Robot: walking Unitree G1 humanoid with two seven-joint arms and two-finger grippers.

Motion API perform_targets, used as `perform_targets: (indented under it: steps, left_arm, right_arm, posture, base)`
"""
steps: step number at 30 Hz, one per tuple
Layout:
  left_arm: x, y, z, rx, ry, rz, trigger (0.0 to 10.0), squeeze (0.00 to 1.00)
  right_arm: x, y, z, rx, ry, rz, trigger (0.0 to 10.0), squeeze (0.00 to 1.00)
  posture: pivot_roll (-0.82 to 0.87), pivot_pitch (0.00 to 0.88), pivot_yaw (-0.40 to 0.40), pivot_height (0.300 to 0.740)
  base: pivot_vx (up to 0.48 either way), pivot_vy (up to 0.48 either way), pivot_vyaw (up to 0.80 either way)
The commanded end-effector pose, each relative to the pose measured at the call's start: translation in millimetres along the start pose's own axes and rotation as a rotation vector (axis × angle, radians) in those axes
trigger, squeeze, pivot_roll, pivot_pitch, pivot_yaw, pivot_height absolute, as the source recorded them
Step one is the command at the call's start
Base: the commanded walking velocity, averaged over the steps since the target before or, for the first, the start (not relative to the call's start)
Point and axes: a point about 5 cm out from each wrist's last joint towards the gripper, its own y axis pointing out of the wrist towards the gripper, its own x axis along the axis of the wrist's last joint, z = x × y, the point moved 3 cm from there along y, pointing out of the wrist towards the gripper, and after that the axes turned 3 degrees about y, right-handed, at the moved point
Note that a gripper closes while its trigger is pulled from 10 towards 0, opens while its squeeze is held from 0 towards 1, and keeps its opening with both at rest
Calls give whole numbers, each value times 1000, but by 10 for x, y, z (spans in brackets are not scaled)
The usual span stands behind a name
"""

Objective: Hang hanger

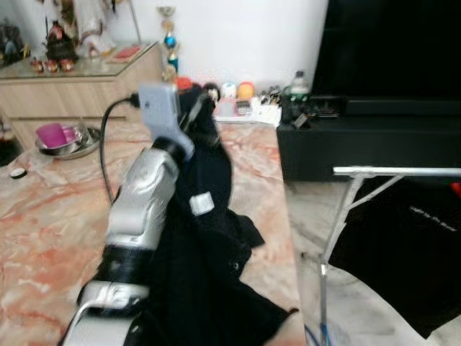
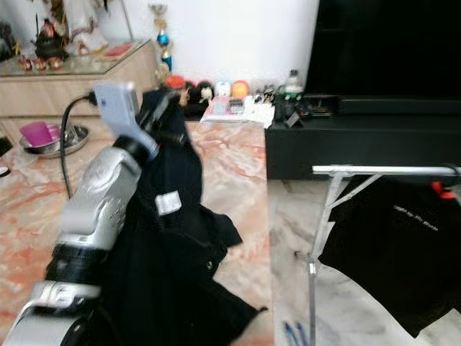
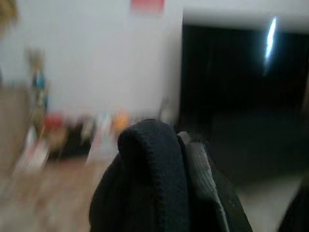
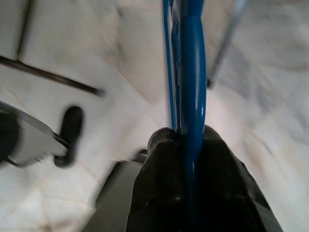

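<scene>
Right pincer (image 4: 186,159) pinches the blue hanger (image 4: 191,82), its long axis pointing straight away along the fingers.

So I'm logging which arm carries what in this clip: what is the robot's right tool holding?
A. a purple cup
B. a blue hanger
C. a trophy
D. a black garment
B. In the right wrist view the right tool has its black fingers closed on the blue hanger, above pale marble floor; the black garment hangs from the raised left arm instead.
</scene>
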Motion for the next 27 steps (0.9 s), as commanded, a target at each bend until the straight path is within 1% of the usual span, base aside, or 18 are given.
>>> perform_targets:
  steps: [1,2,4,5,6,7,8,9,11,13,14,15,17,21,24,25,26,27]
  left_arm:
    - [-116,-30,-212,-93,31,55,10000,0]
    - [-186,-72,-225,-97,30,76,10000,1000]
    - [-276,-146,-239,-100,27,107,10000,1000]
    - [-365,-226,-229,-92,33,140,10000,1000]
    - [-365,-226,-229,-92,33,140,10000,1000]
    - [-462,-326,-222,-92,44,177,10000,1000]
    - [-490,-358,-222,-93,46,190,10000,1000]
    - [-593,-459,-225,-96,66,232,10000,1000]
    - [-654,-521,-231,-99,79,256,10000,1000]
    - [-727,-611,-259,-109,87,282,10000,1000]
    - [-804,-708,-308,-130,105,314,10000,1000]
    - [-850,-778,-355,-143,103,331,10000,1000]
    - [-866,-826,-390,-142,78,338,10000,1000]
    - [-847,-879,-427,-143,79,330,10000,1000]
    - [-742,-861,-380,-98,42,277,10000,1000]
    - [-714,-848,-364,-88,36,261,10000,282]
    - [-688,-833,-342,-76,36,249,10000,282]
    - [-664,-814,-315,-61,41,237,10000,0]
  right_arm:
    - [-146,-29,-68,-15,-1,39,10000,0]
    - [-151,-30,-64,-14,-2,40,10000,0]
    - [-161,-32,-59,-13,-3,42,10000,0]
    - [-171,-33,-56,-13,-6,44,10000,0]
    - [-171,-33,-56,-13,-6,44,10000,0]
    - [-179,-35,-51,-11,-11,46,10000,0]
    - [-181,-35,-49,-11,-13,47,10000,0]
    - [-184,-36,-48,-10,-17,47,10000,0]
    - [-186,-36,-47,-10,-19,47,10000,0]
    - [-191,-37,-44,-9,-22,48,10000,0]
    - [-197,-39,-41,-8,-25,49,10000,0]
    - [-207,-41,-39,-7,-28,51,10000,0]
    - [-228,-45,-38,-6,-34,57,10000,0]
    - [-252,-50,-42,-7,-37,63,10000,0]
    - [-264,-53,-42,-6,-40,67,10000,0]
    - [-266,-54,-42,-6,-41,67,10000,0]
    - [-268,-54,-41,-6,-42,68,10000,0]
    - [-267,-53,-37,-5,-43,67,10000,0]
  posture:
    - [72,12,35,740]
    - [72,12,35,740]
    - [72,14,36,740]
    - [72,17,37,740]
    - [72,17,37,740]
    - [70,16,39,740]
    - [68,16,41,740]
    - [67,15,45,740]
    - [67,15,45,740]
    - [64,13,49,740]
    - [63,9,52,740]
    - [61,5,53,740]
    - [59,0,55,740]
    - [58,0,60,740]
    - [58,0,61,740]
    - [60,0,61,740]
    - [60,0,61,740]
    - [62,0,61,740]
  base:
    - [0,0,0]
    - [0,0,0]
    - [0,0,0]
    - [0,0,0]
    - [0,0,0]
    - [0,0,0]
    - [0,0,0]
    - [0,0,0]
    - [0,0,0]
    - [0,0,0]
    - [0,0,0]
    - [0,0,0]
    - [0,0,0]
    - [0,0,0]
    - [0,0,0]
    - [0,0,0]
    - [0,0,0]
    - [0,0,0]
